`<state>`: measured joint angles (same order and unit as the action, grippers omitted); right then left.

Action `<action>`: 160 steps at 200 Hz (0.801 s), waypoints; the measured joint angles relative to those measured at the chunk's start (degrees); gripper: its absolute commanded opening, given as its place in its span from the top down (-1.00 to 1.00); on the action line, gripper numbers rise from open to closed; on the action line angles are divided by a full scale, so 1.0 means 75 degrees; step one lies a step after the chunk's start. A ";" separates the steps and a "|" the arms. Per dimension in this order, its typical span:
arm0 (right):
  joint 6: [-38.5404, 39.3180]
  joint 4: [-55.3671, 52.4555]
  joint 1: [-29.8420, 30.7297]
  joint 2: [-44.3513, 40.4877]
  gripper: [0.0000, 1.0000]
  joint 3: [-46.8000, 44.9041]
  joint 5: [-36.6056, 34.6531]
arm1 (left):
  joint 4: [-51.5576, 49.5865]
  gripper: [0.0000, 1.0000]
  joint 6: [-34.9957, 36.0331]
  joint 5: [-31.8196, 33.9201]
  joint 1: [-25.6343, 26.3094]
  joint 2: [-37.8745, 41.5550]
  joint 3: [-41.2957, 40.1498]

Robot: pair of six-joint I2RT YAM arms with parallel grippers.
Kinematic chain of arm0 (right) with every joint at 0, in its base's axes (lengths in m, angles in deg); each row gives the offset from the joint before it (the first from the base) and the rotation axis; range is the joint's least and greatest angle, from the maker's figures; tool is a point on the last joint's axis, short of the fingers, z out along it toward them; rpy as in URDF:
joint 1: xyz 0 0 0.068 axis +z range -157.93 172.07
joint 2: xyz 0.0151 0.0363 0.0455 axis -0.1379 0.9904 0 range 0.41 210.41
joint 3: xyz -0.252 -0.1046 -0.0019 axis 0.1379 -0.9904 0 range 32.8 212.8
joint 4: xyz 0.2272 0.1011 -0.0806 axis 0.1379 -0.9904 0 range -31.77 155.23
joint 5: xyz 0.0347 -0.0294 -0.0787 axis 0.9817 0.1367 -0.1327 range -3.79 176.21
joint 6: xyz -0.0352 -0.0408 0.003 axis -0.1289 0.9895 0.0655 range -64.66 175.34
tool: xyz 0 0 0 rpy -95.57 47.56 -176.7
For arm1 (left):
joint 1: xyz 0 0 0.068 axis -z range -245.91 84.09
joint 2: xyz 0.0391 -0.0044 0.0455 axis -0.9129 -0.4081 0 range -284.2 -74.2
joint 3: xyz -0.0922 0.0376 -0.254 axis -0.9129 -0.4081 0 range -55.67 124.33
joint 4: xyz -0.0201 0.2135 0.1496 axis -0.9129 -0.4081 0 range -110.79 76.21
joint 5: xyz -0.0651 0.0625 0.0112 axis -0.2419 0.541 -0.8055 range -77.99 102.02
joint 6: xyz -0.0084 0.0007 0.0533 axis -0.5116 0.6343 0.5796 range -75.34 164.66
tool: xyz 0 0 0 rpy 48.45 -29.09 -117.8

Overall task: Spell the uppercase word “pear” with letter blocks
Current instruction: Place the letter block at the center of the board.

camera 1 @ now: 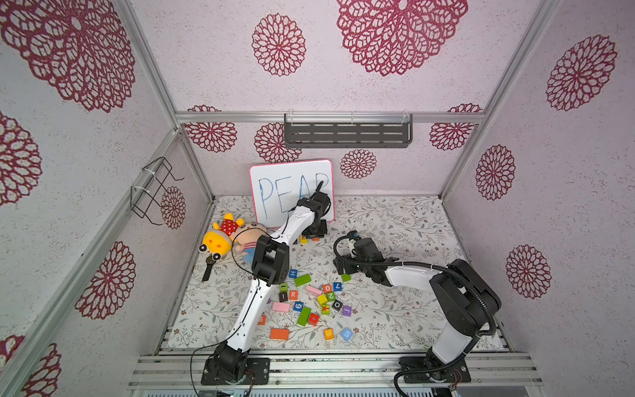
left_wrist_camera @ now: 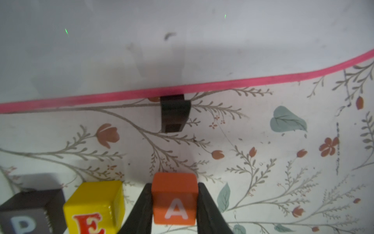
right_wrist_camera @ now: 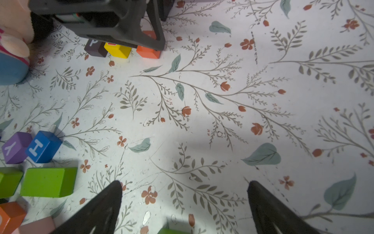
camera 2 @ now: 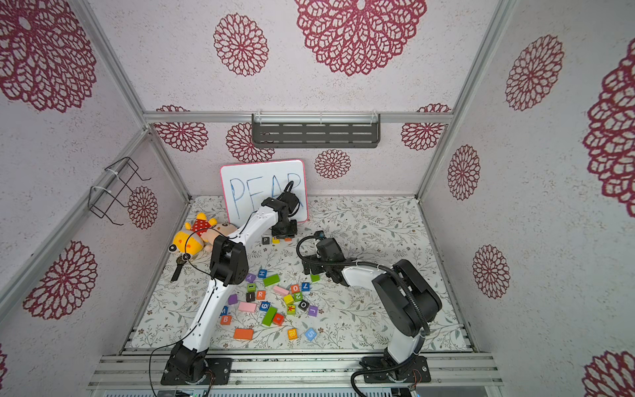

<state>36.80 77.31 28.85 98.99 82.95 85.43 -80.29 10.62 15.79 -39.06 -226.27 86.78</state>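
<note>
Tapered matte-black left claw (left_wrist_camera: 174,185) tight on glossy orange A cube (left_wrist_camera: 175,202)

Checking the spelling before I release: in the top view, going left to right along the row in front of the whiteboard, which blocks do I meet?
In a top view: black P block → yellow E block → orange A block, gripped in the left claw.

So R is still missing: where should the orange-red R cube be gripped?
Grip the R cube from above, probably across its far and near faces: it lies flat, R up, with the black I cube close against its left side.
</note>
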 measured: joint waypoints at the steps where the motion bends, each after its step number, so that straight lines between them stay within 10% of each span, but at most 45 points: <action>1: 0.0000 0.0000 0.0000 0.0000 -0.98 0.0000 0.0000 | 0.0000 0.66 0.0000 0.0000 0.0000 0.0000 0.0000; 160: 0.0000 -0.0017 0.0000 -0.0003 -0.98 0.0000 0.0000 | 0.0038 0.39 0.0003 0.0000 0.0000 -0.0032 0.0073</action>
<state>36.80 77.18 28.85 98.97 82.95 85.43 -80.01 10.64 15.79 -39.06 -226.51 87.33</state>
